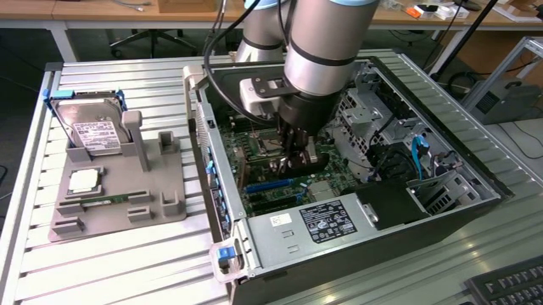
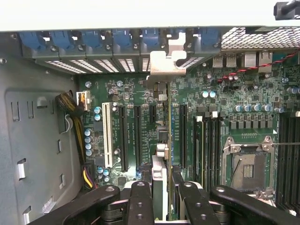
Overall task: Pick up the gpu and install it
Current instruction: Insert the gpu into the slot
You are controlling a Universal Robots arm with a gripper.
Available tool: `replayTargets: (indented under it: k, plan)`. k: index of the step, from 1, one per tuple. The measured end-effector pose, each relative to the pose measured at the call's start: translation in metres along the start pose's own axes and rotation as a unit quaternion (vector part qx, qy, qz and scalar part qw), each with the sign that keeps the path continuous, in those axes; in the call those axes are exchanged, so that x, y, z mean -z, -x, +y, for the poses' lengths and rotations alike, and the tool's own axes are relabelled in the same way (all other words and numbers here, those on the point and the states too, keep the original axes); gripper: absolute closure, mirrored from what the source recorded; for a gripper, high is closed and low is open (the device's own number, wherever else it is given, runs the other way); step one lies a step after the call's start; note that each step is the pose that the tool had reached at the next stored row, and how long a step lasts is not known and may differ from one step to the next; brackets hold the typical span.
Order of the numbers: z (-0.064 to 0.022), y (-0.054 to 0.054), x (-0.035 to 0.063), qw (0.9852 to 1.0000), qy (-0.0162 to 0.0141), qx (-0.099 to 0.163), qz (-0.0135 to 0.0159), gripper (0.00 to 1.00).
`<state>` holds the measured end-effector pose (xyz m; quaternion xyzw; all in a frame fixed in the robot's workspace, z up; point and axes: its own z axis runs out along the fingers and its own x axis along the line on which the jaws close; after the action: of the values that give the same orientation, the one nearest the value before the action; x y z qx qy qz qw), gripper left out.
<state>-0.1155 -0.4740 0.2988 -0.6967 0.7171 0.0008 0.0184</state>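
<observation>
The gpu (image 2: 162,140) shows edge-on in the wrist view as a thin dark card standing over the motherboard's expansion slots (image 2: 138,136). Its silvery bracket (image 2: 164,63) sits against the case's rear slot openings, below the blue clips (image 2: 150,37). My gripper (image 2: 164,199) is shut on the card, one black finger (image 2: 140,199) on each side of its near end. In the exterior view my gripper (image 1: 293,162) reaches down inside the open computer case (image 1: 441,210), low over the motherboard (image 1: 271,184).
A grey fixture (image 1: 161,190) at the exterior view's left holds a silver hard drive (image 1: 95,130), a CPU (image 1: 83,181) and a green memory stick (image 1: 98,202). Inside the case are the power supply (image 1: 318,222), the empty CPU socket (image 2: 246,166), memory slots (image 2: 208,145) and cable bundles (image 2: 70,105).
</observation>
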Motion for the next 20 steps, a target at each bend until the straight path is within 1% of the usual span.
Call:
replayTargets:
  k: [5,11,20]
  plan:
    - [0.0016,0.0006,-0.0006,0.9999,-0.0004,-0.015,0.0004,0.73]
    - [0.0075,0.0009,-0.0016,0.9999,-0.0004,-0.015,0.0004,0.73]
    - [0.0083,0.0015,-0.0031,0.9999,-0.0004,-0.015,0.0003,0.73]
